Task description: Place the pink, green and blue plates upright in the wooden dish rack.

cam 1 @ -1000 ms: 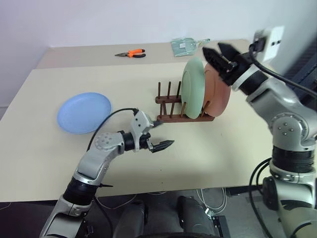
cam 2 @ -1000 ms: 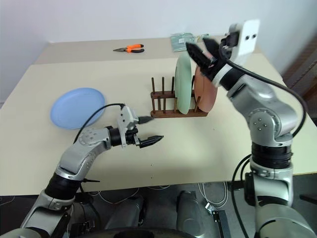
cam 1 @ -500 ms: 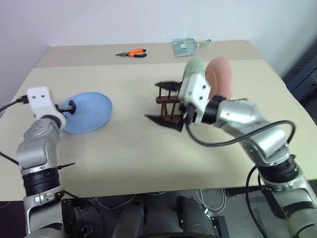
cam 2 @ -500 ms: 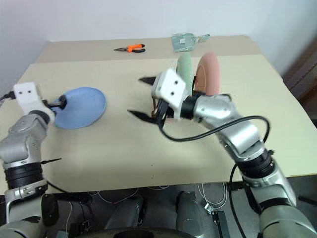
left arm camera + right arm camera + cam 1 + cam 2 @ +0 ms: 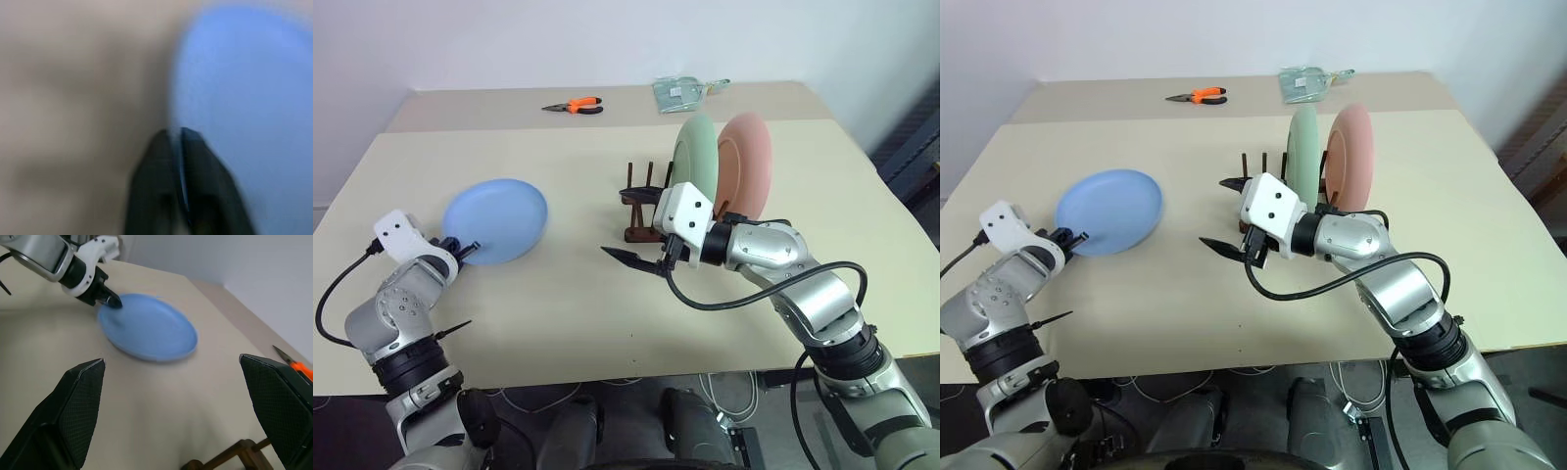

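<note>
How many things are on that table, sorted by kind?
Plates: 3: blue plate, green plate, pink plate
Wooden dish rack: 1
Orange-handled pliers: 1
Clear packet: 1
Total: 6

Plate, left: light sky blue. Upright plates, right: pale mint green; salmon pink. Dish rack: dark brown wood. Table: plain beige. Pliers, far: orange handles.
</note>
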Action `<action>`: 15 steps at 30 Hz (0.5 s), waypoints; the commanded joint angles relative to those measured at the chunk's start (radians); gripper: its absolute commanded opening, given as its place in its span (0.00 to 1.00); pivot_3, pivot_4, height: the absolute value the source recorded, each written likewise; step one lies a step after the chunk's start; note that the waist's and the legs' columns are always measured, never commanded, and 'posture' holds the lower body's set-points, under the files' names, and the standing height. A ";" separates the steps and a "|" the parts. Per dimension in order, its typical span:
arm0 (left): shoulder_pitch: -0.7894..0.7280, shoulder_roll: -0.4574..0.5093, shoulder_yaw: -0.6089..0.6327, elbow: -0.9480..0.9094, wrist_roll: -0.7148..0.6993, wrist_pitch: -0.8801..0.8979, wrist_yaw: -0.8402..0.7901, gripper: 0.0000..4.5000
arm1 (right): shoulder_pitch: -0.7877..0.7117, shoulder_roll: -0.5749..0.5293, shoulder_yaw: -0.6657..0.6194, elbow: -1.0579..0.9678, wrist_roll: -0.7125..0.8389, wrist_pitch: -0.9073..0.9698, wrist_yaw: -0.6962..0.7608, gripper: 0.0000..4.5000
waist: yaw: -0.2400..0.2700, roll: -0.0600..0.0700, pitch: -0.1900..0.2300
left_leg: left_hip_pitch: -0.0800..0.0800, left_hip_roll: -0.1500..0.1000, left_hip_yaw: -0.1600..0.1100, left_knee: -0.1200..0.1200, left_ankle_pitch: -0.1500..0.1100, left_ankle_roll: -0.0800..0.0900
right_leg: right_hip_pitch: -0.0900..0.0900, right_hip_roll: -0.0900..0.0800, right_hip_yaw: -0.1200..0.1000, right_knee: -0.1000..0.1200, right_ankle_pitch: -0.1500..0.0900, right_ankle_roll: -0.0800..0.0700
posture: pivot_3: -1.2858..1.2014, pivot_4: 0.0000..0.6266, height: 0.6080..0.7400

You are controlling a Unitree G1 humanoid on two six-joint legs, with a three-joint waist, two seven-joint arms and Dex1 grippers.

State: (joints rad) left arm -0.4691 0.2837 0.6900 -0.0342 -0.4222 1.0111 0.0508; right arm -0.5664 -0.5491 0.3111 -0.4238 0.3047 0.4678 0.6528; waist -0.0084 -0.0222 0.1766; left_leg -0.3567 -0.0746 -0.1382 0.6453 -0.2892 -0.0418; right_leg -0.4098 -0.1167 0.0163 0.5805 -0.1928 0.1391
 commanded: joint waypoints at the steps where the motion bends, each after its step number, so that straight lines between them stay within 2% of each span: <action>1: -0.008 0.005 -0.096 -0.073 -0.018 -0.093 -0.077 0.02 | -0.038 -0.002 -0.022 0.007 -0.041 -0.018 0.016 1.00 | 0.000 -0.001 0.000 | 0.000 0.000 0.000 0.000 0.000 0.000 | 0.000 0.000 0.000 0.000 0.000 -0.001 | 0.52 0.24 1.00; 3: -0.031 0.013 -0.147 -0.135 -0.034 -0.118 -0.114 0.02 | -0.080 -0.006 0.016 0.039 -0.134 -0.082 0.012 1.00 | 0.000 -0.002 0.002 | -0.001 0.000 0.000 0.000 0.000 0.000 | -0.001 0.000 0.000 0.000 0.001 -0.001 | 0.52 0.24 1.00; 7: -0.087 0.084 -0.230 -0.243 -0.030 -0.034 -0.119 0.02 | -0.171 0.018 0.124 0.161 -0.349 -0.254 -0.008 1.00 | -0.005 -0.003 0.002 | -0.001 0.000 0.000 -0.001 0.000 -0.001 | -0.001 0.000 0.000 0.000 0.001 -0.001 | 0.52 0.24 1.00; 11: -0.155 0.127 -0.222 -0.338 -0.093 0.121 -0.098 0.02 | -0.216 0.078 0.199 0.299 -0.491 -0.386 -0.038 1.00 | -0.013 -0.003 0.002 | 0.000 0.001 0.001 -0.002 0.001 -0.001 | -0.003 0.001 0.000 0.000 0.001 -0.002 | 0.52 0.24 1.00; 15: -0.208 0.110 -0.178 -0.411 -0.149 0.230 -0.070 0.02 | -0.245 0.136 0.217 0.417 -0.569 -0.462 -0.061 1.00 | -0.010 -0.004 0.002 | -0.001 0.001 0.001 -0.002 0.001 -0.003 | -0.004 0.001 0.001 0.001 0.001 -0.002 | 0.52 0.24 1.00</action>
State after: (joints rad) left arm -0.6433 0.3931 0.4752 -0.3794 -0.5380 1.2116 -0.0310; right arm -0.7734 -0.4295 0.5380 -0.0183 -0.2339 0.0482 0.6170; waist -0.0188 -0.0258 0.1787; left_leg -0.3575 -0.0737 -0.1369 0.6431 -0.2879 -0.0443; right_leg -0.4132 -0.1152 0.0173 0.5814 -0.1915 0.1370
